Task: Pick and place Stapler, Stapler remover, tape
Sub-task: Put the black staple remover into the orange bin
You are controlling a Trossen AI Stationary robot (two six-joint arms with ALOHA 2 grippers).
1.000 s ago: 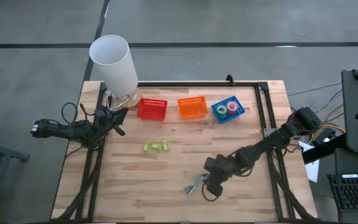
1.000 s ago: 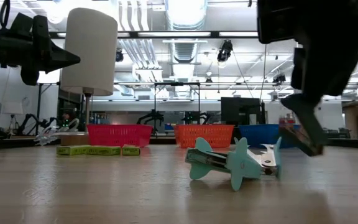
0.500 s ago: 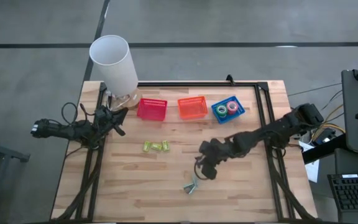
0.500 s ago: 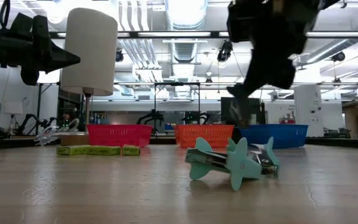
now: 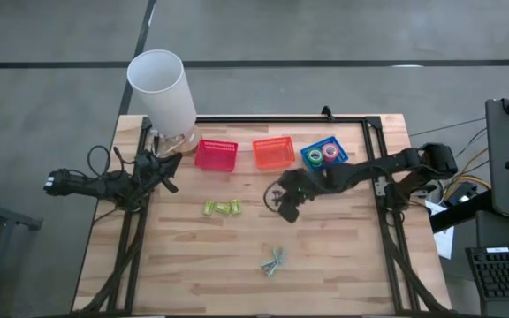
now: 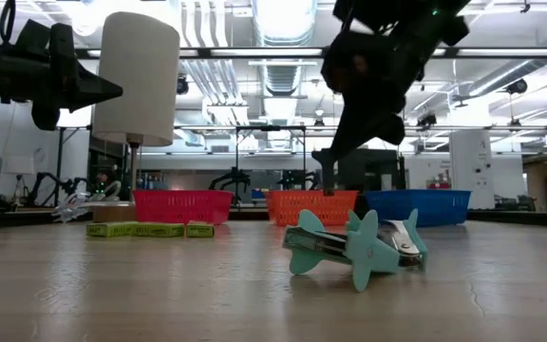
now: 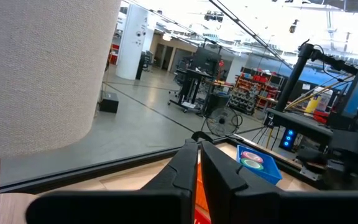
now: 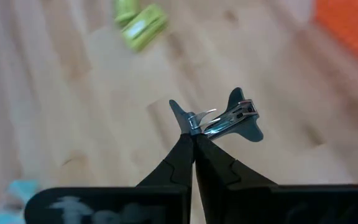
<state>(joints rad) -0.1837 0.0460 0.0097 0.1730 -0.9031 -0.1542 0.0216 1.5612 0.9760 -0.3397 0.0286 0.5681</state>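
Note:
My right gripper hangs above the table's middle, just near of the orange basket, and is shut on a teal staple remover. Other teal staple removers lie in a small heap on the near part of the table. Three small green staplers lie side by side left of the middle. A green tape roll and a pink one lie in the blue basket; no blue or red roll shows. My left gripper waits shut at the far left, by the lamp's base. My right gripper pinches the staple remover between its two fingertips at one teal wing, by the metal jaws. The remover is lifted clear of the table and sticks out beyond the fingertips, its other wings free.
A red basket stands left of the orange one along the far edge. A tall white lamp stands at the far left corner. Black rails frame the tabletop. Bare wood lies between the staplers and the heap.
My right gripper has risen from the heap of staple removers near the table's near edge and travelled toward the far edge, to just before the orange basket. The heap has stayed where it was.

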